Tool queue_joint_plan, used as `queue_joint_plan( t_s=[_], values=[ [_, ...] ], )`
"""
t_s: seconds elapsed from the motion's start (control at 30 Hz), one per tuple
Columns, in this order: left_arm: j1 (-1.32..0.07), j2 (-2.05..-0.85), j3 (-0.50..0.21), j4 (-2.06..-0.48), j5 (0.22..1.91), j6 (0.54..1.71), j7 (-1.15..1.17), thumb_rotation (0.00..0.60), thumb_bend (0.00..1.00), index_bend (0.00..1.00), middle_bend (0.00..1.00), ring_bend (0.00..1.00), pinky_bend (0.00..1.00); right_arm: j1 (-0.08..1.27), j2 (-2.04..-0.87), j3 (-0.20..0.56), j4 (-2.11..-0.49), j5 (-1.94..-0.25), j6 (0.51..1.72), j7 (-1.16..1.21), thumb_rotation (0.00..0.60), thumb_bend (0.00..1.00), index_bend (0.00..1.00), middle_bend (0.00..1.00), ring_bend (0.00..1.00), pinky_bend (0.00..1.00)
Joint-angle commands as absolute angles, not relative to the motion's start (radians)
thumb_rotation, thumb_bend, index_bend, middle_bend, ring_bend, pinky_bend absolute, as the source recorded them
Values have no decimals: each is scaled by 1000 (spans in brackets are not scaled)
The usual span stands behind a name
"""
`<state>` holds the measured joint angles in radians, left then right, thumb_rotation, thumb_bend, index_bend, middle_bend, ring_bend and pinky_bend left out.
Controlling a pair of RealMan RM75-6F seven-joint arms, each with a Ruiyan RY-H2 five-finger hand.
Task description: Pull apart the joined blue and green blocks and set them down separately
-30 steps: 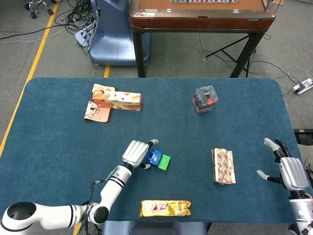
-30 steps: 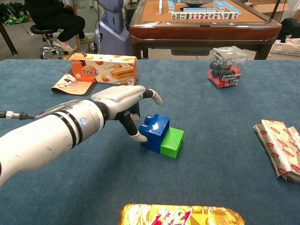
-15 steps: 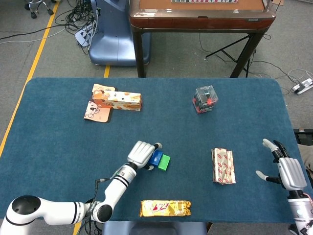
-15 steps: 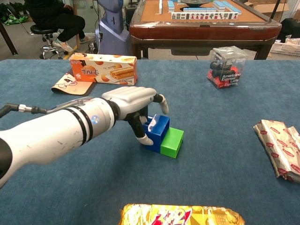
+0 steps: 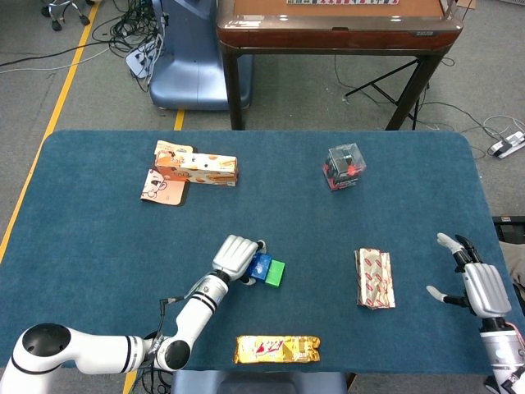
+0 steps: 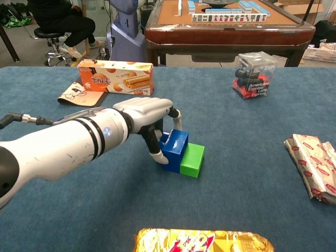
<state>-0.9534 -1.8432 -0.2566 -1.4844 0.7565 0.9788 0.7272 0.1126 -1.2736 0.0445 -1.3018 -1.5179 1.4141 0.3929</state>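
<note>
Gripping the blue block (image 6: 175, 148) with our left hand (image 6: 146, 114), fingers (image 6: 176, 119) curled around it, we see it joined to the green block (image 6: 191, 159) on the counter (image 6: 252, 184). Our right hand (image 5: 482, 285) hovers empty, fingers spread.
</note>
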Motion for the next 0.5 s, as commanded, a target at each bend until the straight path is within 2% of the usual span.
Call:
queue_joint_plan(
  t_s=[0.03,0.3,0.5],
  values=[
    [-956,-1841,-255,-1486,753,979,717,600,0,519,1000,935,1000,113,-1274,44,-1301,-1518,1413,393,600,0,138,218,269,485],
    [-952,-1829,-262,-1506,740,983,669,600,0,609,1000,936,1000,117,-1272,48,-1305,-1522,1419,401,600,0,146,230,277,485],
    [-938,-1806,-268,-1536,728,994,626,600,0,637,1000,937,1000,128,-1262,53,-1323,-1534,1422,405,600,0,153,250,287,485]
  ],
)
